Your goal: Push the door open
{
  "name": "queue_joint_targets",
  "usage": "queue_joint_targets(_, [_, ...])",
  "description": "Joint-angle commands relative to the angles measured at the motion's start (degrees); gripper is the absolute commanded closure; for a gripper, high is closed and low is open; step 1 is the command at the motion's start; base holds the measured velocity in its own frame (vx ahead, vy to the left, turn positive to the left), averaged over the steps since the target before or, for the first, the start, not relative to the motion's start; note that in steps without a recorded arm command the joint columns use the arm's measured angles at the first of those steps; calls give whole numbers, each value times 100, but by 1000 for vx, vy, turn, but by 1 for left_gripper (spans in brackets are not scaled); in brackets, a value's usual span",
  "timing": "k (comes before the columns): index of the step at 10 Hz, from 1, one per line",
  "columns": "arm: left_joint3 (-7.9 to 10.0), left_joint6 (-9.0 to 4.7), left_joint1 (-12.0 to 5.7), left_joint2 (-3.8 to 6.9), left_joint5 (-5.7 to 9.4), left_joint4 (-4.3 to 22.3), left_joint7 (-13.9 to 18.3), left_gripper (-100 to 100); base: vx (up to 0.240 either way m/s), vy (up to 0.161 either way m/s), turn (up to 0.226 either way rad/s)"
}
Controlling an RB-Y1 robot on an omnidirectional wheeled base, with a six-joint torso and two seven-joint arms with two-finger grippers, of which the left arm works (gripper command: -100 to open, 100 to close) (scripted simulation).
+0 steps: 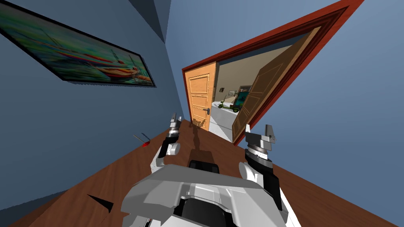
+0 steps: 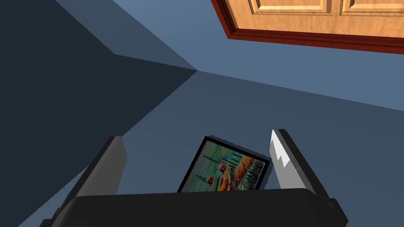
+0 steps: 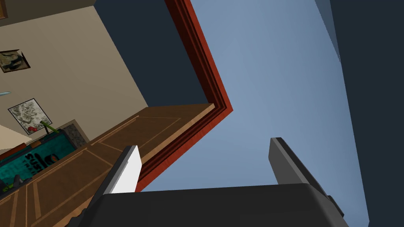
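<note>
At the end of the blue corridor, a red frame point(image 1: 276, 37) holds a double door. Its left leaf point(image 1: 199, 98) is light orange wood with a dark handle point(image 1: 206, 110) and stands at the frame's left side. The right leaf point(image 1: 260, 98) is darker brown and is swung back into the room beyond. My left gripper point(image 1: 173, 120) is open, a short way before the left leaf, touching nothing. In the left wrist view, the left gripper point(image 2: 197, 142) points at the wall beside the leaf point(image 2: 300, 15). My right gripper point(image 3: 204, 146) is open and empty, short of the brown leaf point(image 3: 118, 146).
Blue walls close in on both sides, with a framed boat picture point(image 1: 79, 53) on the left wall. A small red object point(image 1: 145, 144) lies on the brown floor by that wall. Through the gap I see a beige room with a green scooter point(image 1: 227, 104).
</note>
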Motion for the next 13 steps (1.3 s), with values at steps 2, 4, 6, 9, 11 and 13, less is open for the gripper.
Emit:
queue_joint_targets(2, [-30,-25,-185,50,-20,352,33,-100,87,24,-33])
queue_joint_targets(4, [-51,-41,-358,82,-38,662,57,-100,92,22,-41])
queue_joint_targets(6, [-73,-57,-531,114,-56,972,81,-100,98,24,-33])
queue_joint_targets(9, [-109,-83,-817,150,-86,1474,120,-100,97,17,-42])
queue_joint_targets(11, [-134,-100,-1009,174,-106,1809,146,-100,96,26,-42])
queue_joint_targets(13, [-147,-110,-1111,180,-117,2010,160,-100,83,27,-30])
